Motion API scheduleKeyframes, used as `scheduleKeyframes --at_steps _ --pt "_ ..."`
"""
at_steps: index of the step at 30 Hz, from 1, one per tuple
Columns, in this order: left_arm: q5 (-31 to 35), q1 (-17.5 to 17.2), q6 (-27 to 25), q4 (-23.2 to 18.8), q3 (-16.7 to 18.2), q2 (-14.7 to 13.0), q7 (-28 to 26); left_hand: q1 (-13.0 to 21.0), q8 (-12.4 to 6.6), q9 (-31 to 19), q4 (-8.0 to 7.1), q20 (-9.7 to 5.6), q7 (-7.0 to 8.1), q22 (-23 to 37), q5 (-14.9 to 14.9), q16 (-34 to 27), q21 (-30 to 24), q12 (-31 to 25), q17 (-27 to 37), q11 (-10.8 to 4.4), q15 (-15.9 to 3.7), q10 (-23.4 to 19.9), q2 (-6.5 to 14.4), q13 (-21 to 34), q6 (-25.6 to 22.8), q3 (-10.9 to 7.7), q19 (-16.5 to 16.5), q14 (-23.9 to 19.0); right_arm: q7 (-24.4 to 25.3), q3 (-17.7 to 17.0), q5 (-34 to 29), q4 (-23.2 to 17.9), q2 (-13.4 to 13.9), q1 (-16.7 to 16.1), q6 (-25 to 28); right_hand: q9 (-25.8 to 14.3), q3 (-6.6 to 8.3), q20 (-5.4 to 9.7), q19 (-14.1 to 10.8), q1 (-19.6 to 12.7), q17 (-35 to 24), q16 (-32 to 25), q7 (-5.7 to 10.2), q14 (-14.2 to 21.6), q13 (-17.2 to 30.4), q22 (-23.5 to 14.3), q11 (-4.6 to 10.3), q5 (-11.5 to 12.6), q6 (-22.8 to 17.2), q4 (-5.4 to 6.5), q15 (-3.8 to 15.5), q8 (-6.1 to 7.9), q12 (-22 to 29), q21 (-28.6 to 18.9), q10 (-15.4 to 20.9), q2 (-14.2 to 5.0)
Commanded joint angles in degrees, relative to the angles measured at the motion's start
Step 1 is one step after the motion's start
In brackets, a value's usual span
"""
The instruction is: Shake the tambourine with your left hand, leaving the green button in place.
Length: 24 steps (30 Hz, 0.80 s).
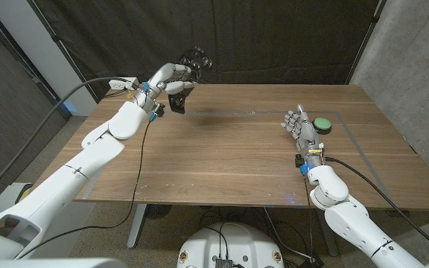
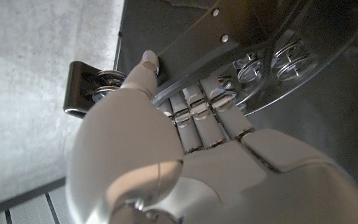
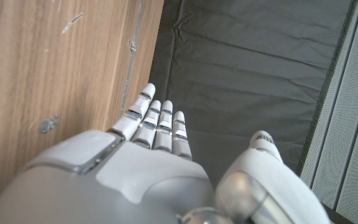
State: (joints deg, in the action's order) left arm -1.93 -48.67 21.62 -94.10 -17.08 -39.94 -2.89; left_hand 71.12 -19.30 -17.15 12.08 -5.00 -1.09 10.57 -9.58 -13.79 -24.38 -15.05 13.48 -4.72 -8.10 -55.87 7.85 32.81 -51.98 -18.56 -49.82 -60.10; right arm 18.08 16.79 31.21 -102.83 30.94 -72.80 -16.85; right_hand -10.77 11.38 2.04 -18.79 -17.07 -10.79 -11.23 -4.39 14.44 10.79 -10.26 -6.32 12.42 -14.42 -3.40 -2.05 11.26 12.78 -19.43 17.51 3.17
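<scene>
Gripping the tambourine [image 1: 196,59], the left hand [image 1: 171,77] holds it in the air above the bench's [image 1: 229,149] far left corner. Near the right edge the right hand [image 1: 302,126] holds nothing, fingers apart, just beside the green button [image 1: 322,124].

I can't read any words, numbers, labels or signs here. Nothing is written on the wooden table [image 1: 229,156], and I can see no writing on the tambourine [image 2: 272,62] or the green button [image 1: 322,124].
</scene>
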Motion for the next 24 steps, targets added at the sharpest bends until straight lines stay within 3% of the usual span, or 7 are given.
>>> scheduleKeyframes --at_steps 1,13,19,24 --pt "-39.2 0.9 16.14 14.75 2.74 6.38 19.05 -1.02 -0.38 -0.13 -7.89 -0.28 -0.32 0.11 -0.36 -0.11 -0.24 0.09 0.21 -2.28 -2.54 -2.27 0.8 0.28 -0.84 -8.24 0.28 -1.45 1.04 0.7 -1.21 0.01 -0.01 1.15 1.54 -0.33 -0.11 1.22 -0.43 -0.36 -0.1 0.05 -0.17 0.6 0.21 -0.23 0.06 -0.16 -0.52 -0.06 -0.12 0.18 -0.02 0.28 0.67 -0.51" --pt "-55.0 -1.39 16.04 18.15 6.92 12.19 28.68 -1.32 -0.25 -0.15 -7.95 -0.37 0.0 0.15 -0.43 0.07 -0.24 0.48 0.44 -2.64 -2.66 -1.93 0.82 0.57 -0.61 -8.39 0.79 -0.7 0.7 1.02 -1.19 0.29 0.16 1.96 1.99 -0.33 -0.17 1.29 -0.51 -0.39 -0.1 0.03 -0.14 0.68 0.21 -0.23 0.11 -0.19 -0.48 -0.12 -0.14 0.16 -0.01 0.47 0.73 -0.53" --pt "-59.58 -2.62 14.21 19.34 8.68 15.1 30.73 -1.41 -0.26 -0.05 -7.93 -0.42 0.08 0.16 -0.44 0.01 -0.3 0.57 0.51 -2.8 -2.86 -1.96 0.78 0.67 -0.79 -8.45 0.85 -0.75 0.87 0.92 -1.2 -0.51 0.72 2.11 3.0 -0.33 -0.19 1.32 -0.56 -0.44 -0.1 0.06 -0.1 0.64 0.21 -0.24 0.13 -0.19 -0.52 -0.17 -0.16 0.17 -0.02 0.56 0.71 -0.53" --pt "-65.3 -2.02 11.24 21.11 10.31 17.93 36.7 -1.46 -0.22 -0.01 -7.9 -0.43 0.19 0.16 -0.45 0.01 -0.34 0.62 0.56 -2.8 -2.77 -2.01 0.74 0.75 -0.78 -8.51 0.9 -0.71 0.92 0.79 -1.05 -0.88 1.01 2.15 3.48 -0.33 -0.19 1.27 -0.63 -0.49 -0.09 0.06 -0.09 0.65 0.21 -0.24 0.06 -0.19 -0.52 -0.2 -0.12 0.17 -0.03 0.62 0.71 -0.57"
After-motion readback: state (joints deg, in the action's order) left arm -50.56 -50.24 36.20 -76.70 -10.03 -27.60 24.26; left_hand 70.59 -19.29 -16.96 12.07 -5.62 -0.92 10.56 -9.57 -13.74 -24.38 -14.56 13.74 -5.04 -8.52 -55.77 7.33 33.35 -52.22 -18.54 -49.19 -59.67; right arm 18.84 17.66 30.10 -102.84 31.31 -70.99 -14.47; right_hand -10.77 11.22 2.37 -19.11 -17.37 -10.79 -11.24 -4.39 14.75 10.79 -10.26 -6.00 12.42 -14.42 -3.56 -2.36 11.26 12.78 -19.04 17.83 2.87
